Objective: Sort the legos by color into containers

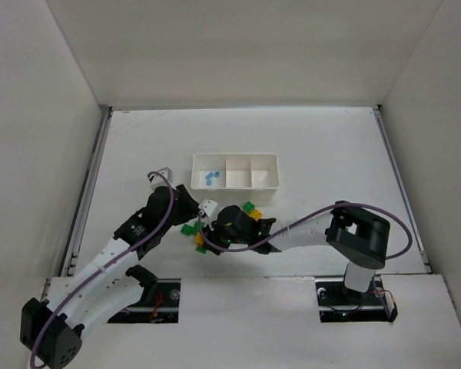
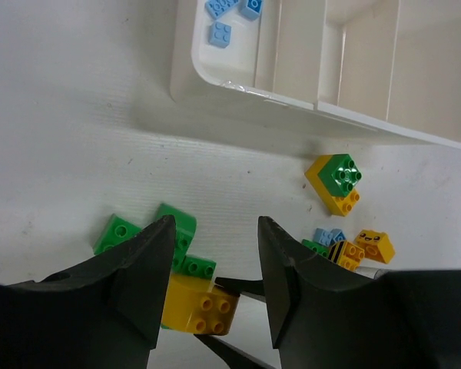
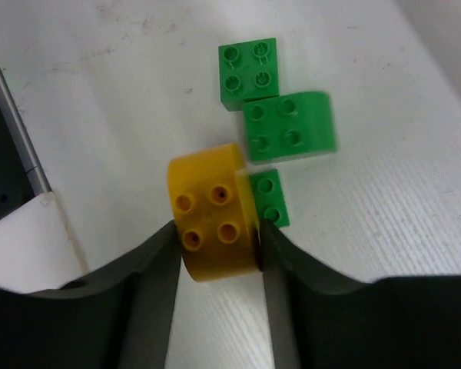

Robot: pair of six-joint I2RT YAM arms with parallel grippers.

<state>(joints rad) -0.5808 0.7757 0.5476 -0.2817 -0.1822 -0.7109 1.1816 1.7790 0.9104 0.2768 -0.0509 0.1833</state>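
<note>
A rounded yellow lego [image 3: 211,192] hangs tilted just off the table with my right gripper [image 3: 216,228] shut on it, one finger against each side. A small green lego [image 3: 269,198] touches its far side, and two more green legos [image 3: 290,132] lie just beyond. My left gripper [image 2: 215,224] hangs open above the same yellow lego [image 2: 192,304] with nothing between its fingers. The white tray [image 1: 234,187] of three containers stands behind, with pale blue legos [image 2: 221,32] in its left compartment. The other two compartments show no bricks.
Right of the grippers lie a green brick stacked on a yellow one [image 2: 338,178], a small blue brick [image 2: 329,237], a striped yellow brick [image 2: 346,252] and a yellow face brick [image 2: 374,244]. White walls enclose the table.
</note>
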